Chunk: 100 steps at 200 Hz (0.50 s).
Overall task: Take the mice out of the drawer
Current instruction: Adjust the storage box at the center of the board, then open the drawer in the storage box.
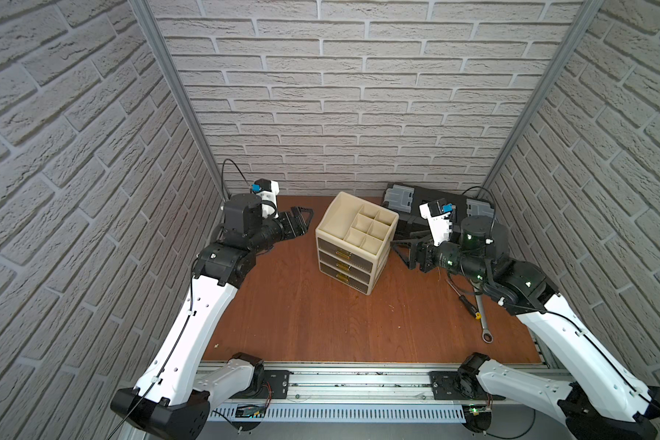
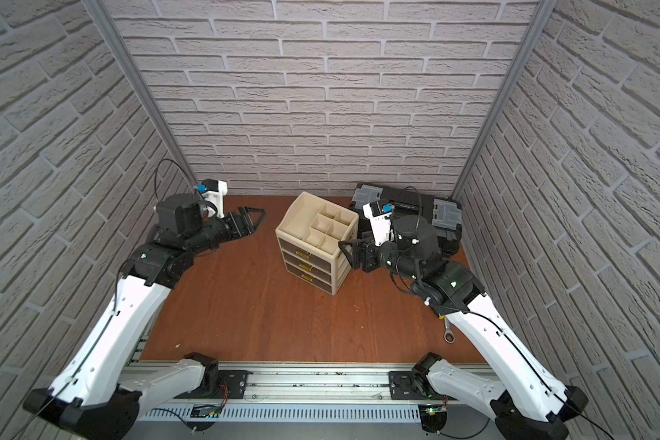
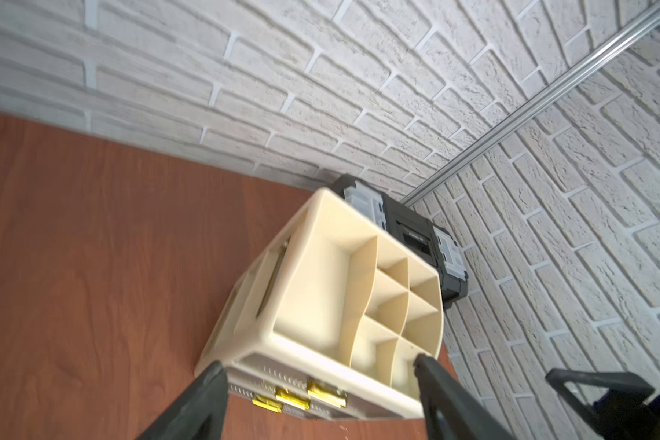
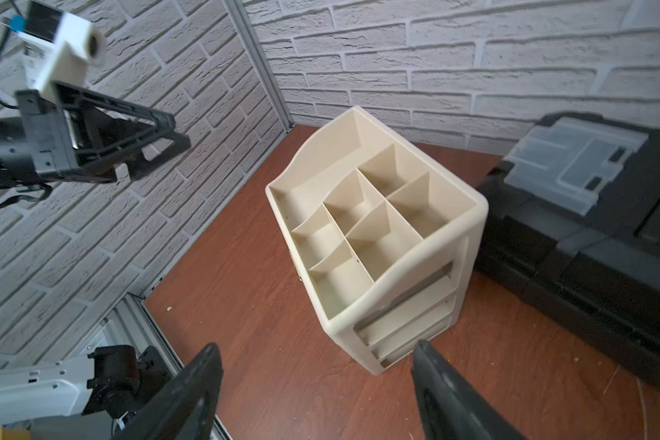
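**Three drawers shut, two grippers open**

One cream plastic drawer unit (image 1: 377, 266) stands turned at an angle near the back of the brown table (image 1: 321, 327). Its front carries three grey drawers (image 1: 344, 266), each with one gold handle, all pushed in. Its top is an open tray with seven compartments: one long, six small. The mice are hidden from sight behind the shut drawer fronts.

Left gripper (image 1: 306, 219): jaws apart, holding nothing, above the table to the left of the unit and a little apart from it.

Right gripper (image 1: 400, 254): jaws apart, holding nothing, in the air to the right of the unit and higher than it. It does not touch the unit.

One black toolbox (image 1: 435, 195) with two grey lid sections lies at the back right. One steel wrench (image 1: 482, 320) and one screwdriver (image 1: 467, 303) lie near the table's right edge.
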{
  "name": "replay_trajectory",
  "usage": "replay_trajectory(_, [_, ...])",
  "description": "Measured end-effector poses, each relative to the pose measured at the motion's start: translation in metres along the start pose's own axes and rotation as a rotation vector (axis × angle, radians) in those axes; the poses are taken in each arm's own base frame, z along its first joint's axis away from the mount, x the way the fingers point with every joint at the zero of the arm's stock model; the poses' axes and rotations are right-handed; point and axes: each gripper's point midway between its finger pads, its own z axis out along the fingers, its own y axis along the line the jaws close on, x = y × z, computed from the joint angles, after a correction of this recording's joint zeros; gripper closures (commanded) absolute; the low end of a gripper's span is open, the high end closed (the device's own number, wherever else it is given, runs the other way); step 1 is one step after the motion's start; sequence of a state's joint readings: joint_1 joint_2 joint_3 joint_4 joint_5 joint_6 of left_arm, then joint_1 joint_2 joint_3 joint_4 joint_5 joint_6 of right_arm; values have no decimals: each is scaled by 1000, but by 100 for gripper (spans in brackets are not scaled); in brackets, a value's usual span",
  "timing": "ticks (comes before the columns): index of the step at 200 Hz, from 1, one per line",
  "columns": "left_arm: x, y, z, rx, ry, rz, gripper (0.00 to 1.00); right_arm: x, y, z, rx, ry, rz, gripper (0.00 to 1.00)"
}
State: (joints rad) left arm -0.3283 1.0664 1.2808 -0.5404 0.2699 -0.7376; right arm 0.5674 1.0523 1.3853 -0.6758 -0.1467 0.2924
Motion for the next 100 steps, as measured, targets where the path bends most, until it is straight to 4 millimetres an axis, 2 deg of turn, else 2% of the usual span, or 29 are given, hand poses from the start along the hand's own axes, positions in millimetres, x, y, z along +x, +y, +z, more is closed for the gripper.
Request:
replay_trajectory(23, [44, 18, 7, -23, 53, -159, 30, -13, 11, -3, -38, 14, -57, 14])
replay_trajectory(39, [75, 28, 16, -50, 87, -238, 34, -11, 14, -5, -51, 26, -72, 14])
replay_trajectory(51, [92, 28, 23, -49, 97, -274, 36, -8, 15, -5, -57, 33, -72, 14])
replay_trajectory(71, [108, 23, 34, -28, 90, -330, 38, 2, 13, -3, -63, 49, -61, 14])
replay_trajectory(100, [116, 16, 51, 13, 55, -380, 42, 19, 13, 1, -84, 78, -36, 14])
